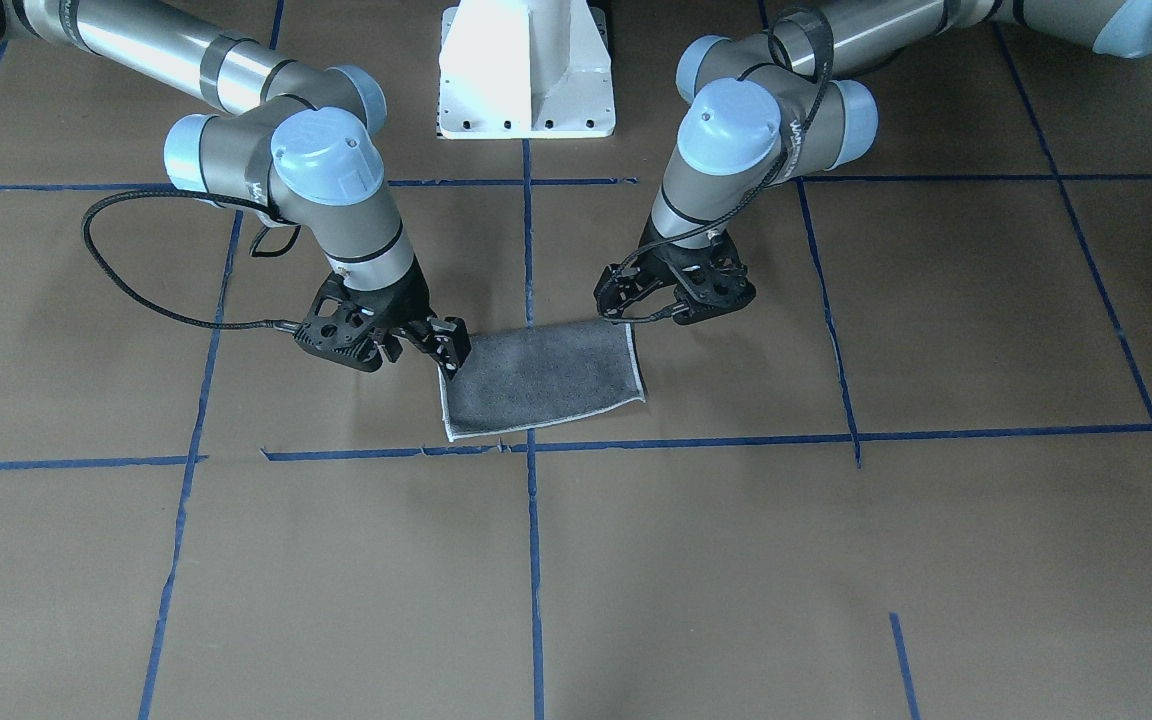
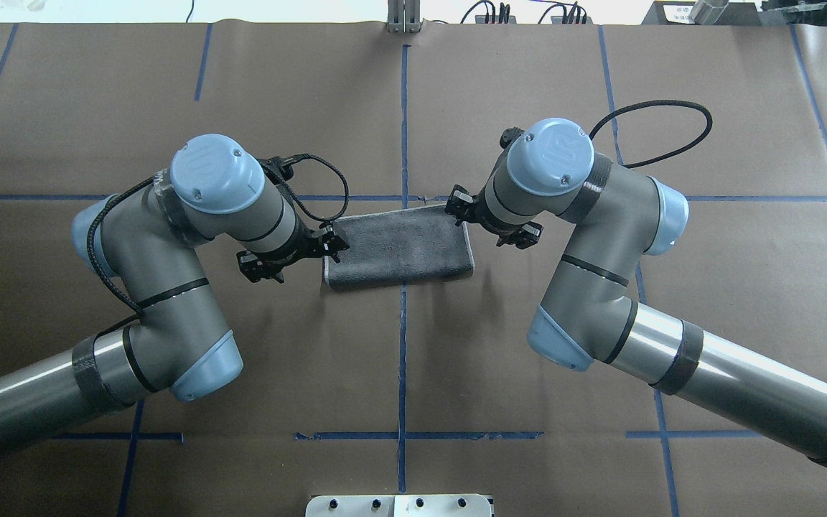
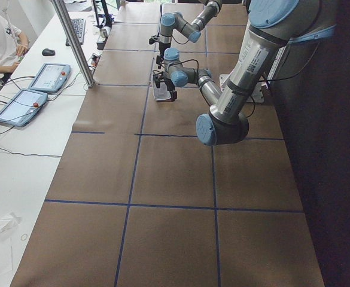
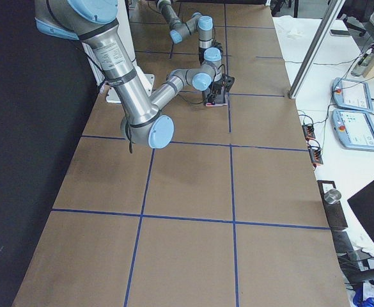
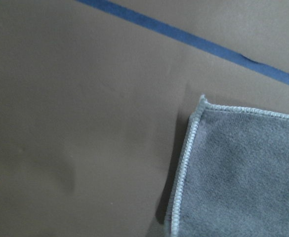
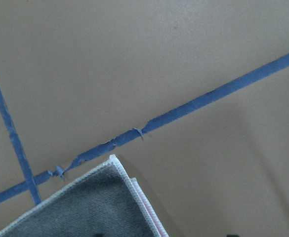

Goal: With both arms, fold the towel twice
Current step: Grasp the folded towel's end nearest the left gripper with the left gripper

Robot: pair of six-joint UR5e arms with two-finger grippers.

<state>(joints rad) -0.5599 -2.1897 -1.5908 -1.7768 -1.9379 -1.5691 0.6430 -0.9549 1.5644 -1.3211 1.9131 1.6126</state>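
Towel [image 2: 399, 245] lies once-folded, grey side up, between left gripper [image 2: 331, 245] and right gripper [image 2: 459, 208]. Both are open. One end's corners should be pinched and edges matched.

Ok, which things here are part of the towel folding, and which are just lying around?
Job in hand: towel; left claw and right claw, each by a towel corner.
Lying about: tablets, keyboard, mouse, metal cup.

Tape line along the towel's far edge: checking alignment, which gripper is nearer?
Right. Right gripper: at the towel's side edge, nearer the tape line. Left gripper: opposite side, farther back.
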